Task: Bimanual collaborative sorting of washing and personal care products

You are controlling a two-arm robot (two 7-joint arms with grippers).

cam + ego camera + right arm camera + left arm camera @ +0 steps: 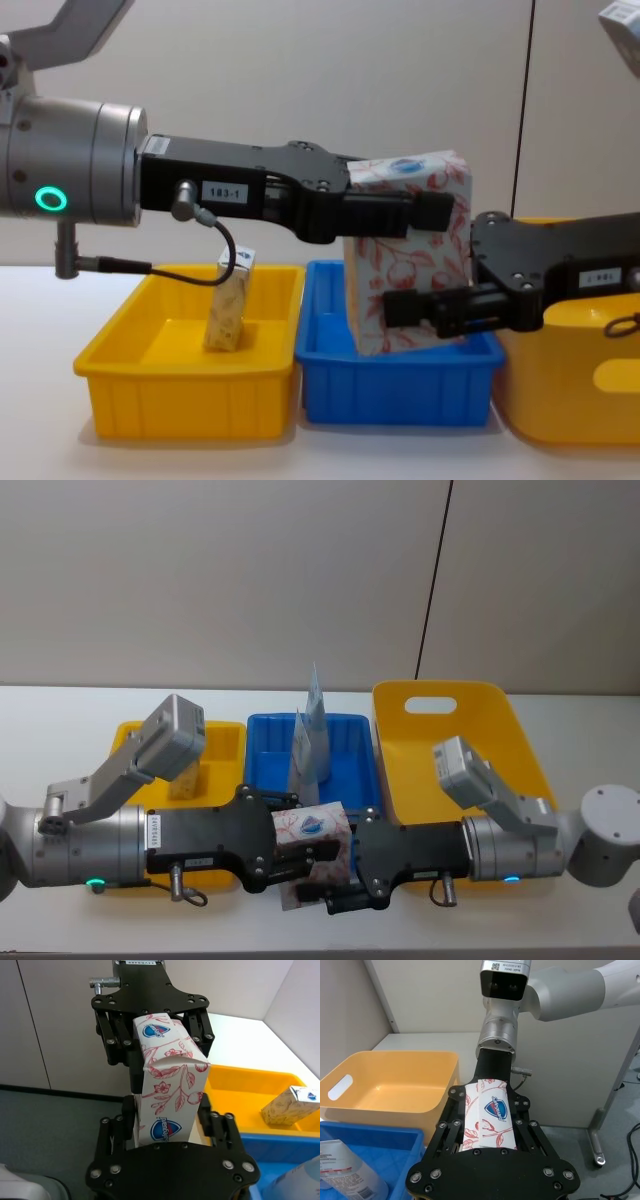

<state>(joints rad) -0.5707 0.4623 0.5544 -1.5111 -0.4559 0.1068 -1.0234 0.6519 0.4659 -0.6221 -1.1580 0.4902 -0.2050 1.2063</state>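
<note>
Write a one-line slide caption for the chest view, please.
Mid-air, the left gripper clamps one red-floral pack while the right gripper is still closing on it.

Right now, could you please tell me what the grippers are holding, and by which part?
Only the left gripper holds the white floral-print pack: it clamps the upper part, the right gripper is still closing around the lower part.

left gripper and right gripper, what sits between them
The white floral-print pack, clamped by left gripper with right gripper still closing on it; chest view shows it best.
</note>
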